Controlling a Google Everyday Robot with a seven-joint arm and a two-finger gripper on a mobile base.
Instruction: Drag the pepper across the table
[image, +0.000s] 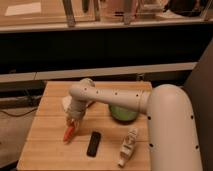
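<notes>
Pepper (69, 133) right at gripper (75, 124) tip, front-L of table (46, 145); open/shut unclear.

Wooden table (46, 146) with pepper (68, 133) at the pincer (74, 124), black bar (93, 144), white bottle (128, 148), green bowl (123, 114)

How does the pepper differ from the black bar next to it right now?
The pepper is orange-red, slim and tapered; the black bar is dark, rectangular and longer. The pepper is slanted with the gripper at its upper end; the black bar lies beside it, untouched. Only the black bar can plainly be seen to rest on the table.
</notes>
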